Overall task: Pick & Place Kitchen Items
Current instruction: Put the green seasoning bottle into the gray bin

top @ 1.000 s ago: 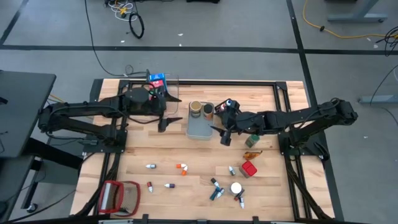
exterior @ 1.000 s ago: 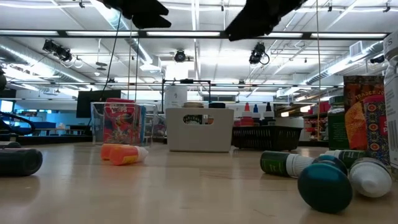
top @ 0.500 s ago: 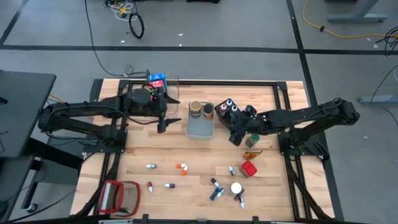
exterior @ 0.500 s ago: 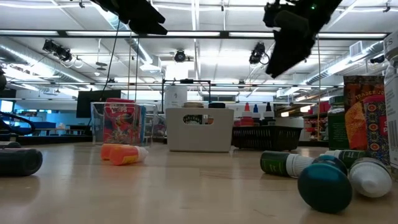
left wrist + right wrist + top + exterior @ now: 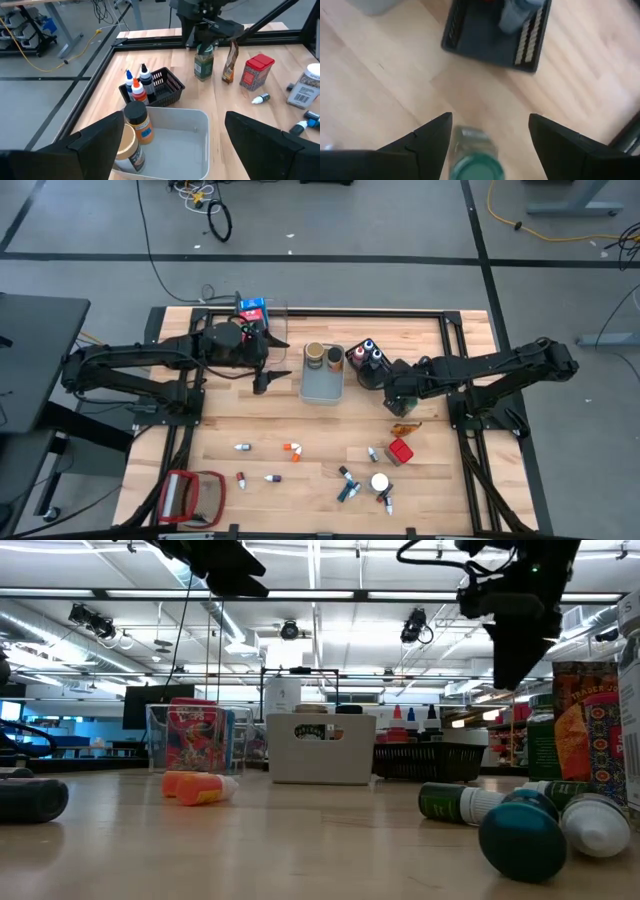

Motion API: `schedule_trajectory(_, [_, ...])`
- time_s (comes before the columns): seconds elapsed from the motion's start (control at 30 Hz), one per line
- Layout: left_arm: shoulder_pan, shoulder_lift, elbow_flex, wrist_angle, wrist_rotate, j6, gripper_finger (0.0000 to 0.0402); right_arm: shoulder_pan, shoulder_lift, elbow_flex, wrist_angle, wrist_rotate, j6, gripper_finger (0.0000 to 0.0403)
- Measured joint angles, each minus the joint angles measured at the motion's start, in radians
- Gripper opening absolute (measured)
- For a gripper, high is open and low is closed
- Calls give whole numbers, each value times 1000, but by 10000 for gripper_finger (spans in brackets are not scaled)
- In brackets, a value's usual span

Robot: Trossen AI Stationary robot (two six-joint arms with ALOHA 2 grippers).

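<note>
Right wrist view looks past wide-apart jaws of the right gripper [image 5: 490, 137] onto a green-capped round jar [image 5: 474, 159] upright on the pale wooden bench [image 5: 385, 80] beside a black slotted basket [image 5: 490, 35].

Long ceiling lights [image 5: 300, 595] shine bright and even over the room. The surface [image 5: 320, 435] shows only soft, small shadows. In the right wrist view the green-capped jar [image 5: 475, 160] and black basket [image 5: 495, 35] look blurry. In the low view the nearest bottles [image 5: 520, 835] look fuzzy.
</note>
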Motion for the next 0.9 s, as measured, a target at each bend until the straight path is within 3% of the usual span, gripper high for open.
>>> schedule_trajectory(0.23, [0,0,0,-16,0,-10,355,0,0,0,-29,-113,68,274])
schedule_trajectory(0.77, [0,0,0,-28,0,-35,355,60,0,-1,-82,-126,193,274])
schedule_trajectory(0.9, [0,0,0,-29,0,-35,355,83,5,-1,-83,-76,196,274])
